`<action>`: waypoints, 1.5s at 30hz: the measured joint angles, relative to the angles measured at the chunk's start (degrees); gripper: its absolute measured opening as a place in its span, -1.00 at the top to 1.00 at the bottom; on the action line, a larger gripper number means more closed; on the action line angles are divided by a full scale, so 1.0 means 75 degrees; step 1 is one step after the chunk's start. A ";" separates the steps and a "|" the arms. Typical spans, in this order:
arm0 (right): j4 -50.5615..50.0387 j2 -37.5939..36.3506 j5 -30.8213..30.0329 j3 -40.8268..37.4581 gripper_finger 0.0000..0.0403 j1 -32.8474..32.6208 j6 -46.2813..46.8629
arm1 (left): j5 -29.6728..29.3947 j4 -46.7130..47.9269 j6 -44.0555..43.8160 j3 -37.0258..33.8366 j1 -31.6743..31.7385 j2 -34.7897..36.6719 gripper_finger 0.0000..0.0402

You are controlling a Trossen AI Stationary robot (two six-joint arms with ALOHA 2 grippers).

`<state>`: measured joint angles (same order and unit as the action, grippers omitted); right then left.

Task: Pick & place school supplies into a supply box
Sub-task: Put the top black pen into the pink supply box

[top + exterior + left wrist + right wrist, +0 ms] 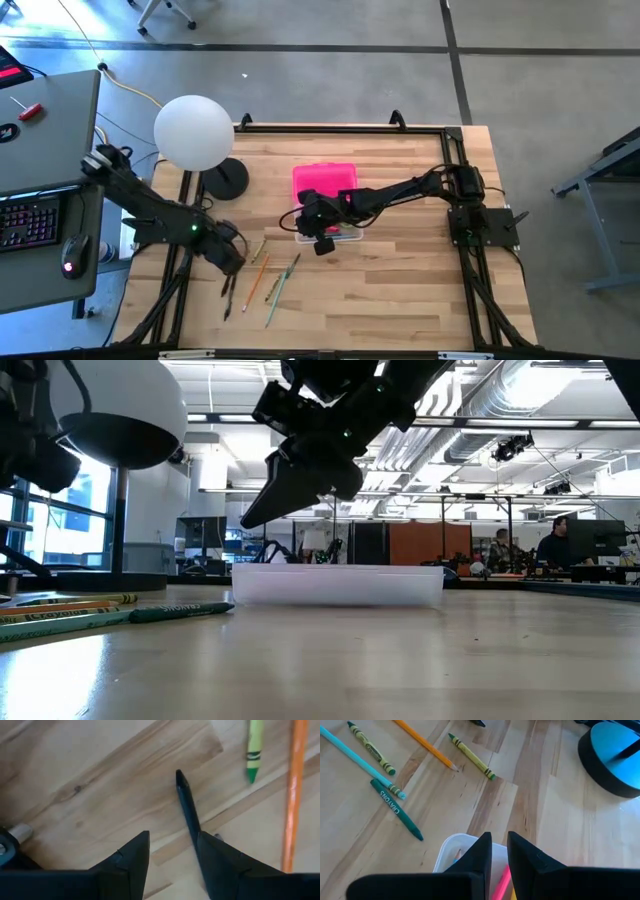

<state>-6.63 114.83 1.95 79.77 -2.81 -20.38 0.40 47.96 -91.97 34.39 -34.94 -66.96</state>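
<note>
- Pink-lidded translucent plastic supply box [325,190] at table centre, right gripper [318,238] over its near end; left gripper [232,256] beside scattered crayons and pencils [270,278].
- Low view: the box's clear wall [338,584] under the right gripper [262,512].
- Left wrist: fingers [131,857] apart above a black pen, green crayon [255,750] near.
- Right wrist: fingers [478,851] nearly together, empty, above the box rim [451,845].

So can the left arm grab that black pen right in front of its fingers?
Probably yes. The left gripper is open just above the black pen, with only bare table around it, and the right gripper is away over the supply box.
</note>
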 joint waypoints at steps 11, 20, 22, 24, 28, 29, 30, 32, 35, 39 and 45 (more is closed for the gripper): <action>-0.0136 0.0000 -0.0005 -0.0003 0.81 0.0000 0.0272 | 0.0016 -0.0328 -0.0206 0.0000 0.0003 -0.0469 0.02; -0.0152 0.0000 -0.0007 -0.0003 0.82 0.0000 0.0286 | -0.0168 -0.0774 -0.0200 0.0000 0.0006 -0.0871 0.02; -0.0153 0.0000 -0.0008 -0.0003 0.82 0.0000 0.0289 | -0.0168 -0.0797 -0.0198 0.0000 0.0006 -0.1043 0.02; -0.0160 0.0000 -0.0005 -0.0003 0.83 0.0000 0.0289 | -0.0170 -0.0804 -0.0231 0.0000 0.0006 -0.1213 0.02; -0.0166 0.0000 -0.0008 -0.0003 0.82 0.0000 0.0316 | -0.0184 -0.0817 -0.0717 0.0030 0.0009 -0.1519 0.02; -0.0166 0.0000 -0.0005 -0.0003 0.82 0.0000 0.0318 | -0.0186 -0.0812 -0.0778 0.0032 0.0009 -0.1565 0.02; -0.0169 0.0000 -0.0007 -0.0003 0.82 0.0000 0.0318 | -0.0191 -0.0812 -0.0792 0.0029 0.0009 -0.1600 0.03; -0.0167 0.0000 -0.0008 -0.0003 0.82 0.0000 0.0318 | -0.0202 -0.0826 -0.0801 0.0029 0.0009 -0.1657 0.08; -0.0169 0.0000 -0.0008 -0.0003 0.83 0.0000 0.0323 | -0.0308 -0.0817 -0.0833 0.0022 0.0009 -0.1676 0.24; -0.0169 0.0000 -0.0005 -0.0003 0.82 0.0000 0.0344 | -0.0489 -0.0861 -0.0830 0.0020 0.0006 -0.1678 0.54; -0.0187 -0.0003 0.0001 -0.0003 0.84 -0.0157 0.0336 | -0.0913 -0.0900 -0.0716 0.0023 -0.0003 -0.1678 0.92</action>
<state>-8.04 114.80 1.96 79.75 -3.99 -17.86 -6.45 41.21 -97.34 34.57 -34.96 -79.55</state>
